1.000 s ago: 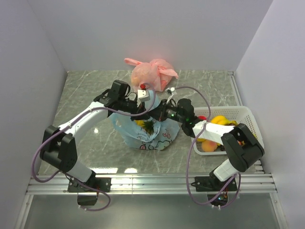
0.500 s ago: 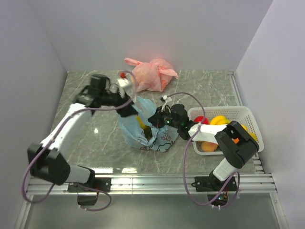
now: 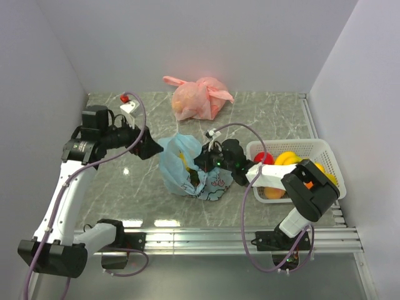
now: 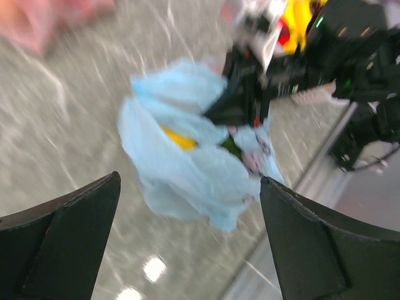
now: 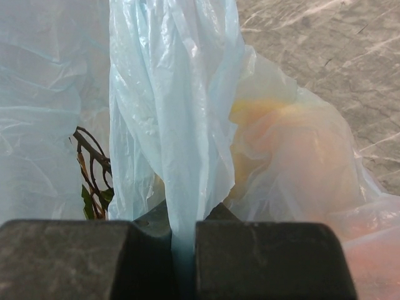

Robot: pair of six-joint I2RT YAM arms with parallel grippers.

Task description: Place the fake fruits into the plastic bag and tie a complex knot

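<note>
Marble tabletop point(image 3: 119, 187) bore blue bag point(image 3: 175, 159) at centre, fruit point(image 4: 180, 139) inside, right gripper point(image 5: 183, 232) clenched on its handle, left gripper point(image 3: 155, 146) gaped wide just beside it, pink bag point(image 3: 197, 99) behind, fruit basket point(image 3: 326, 152) sat right.

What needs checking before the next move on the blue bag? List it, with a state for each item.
1. Right pincer shut on a gathered strip of the plastic bag: ok.
2. Left pincer open, empty, apart from the bag: ok.
3. All fake fruits in the bag: not ok; several lie in the white basket.
4. Knot tied: not ok; none shows, and a yellow fruit shows at the bag's mouth.
5. Bag resting on the table: ok.
6. Pink bag out of the way: ok; it lies apart at the back.
</note>
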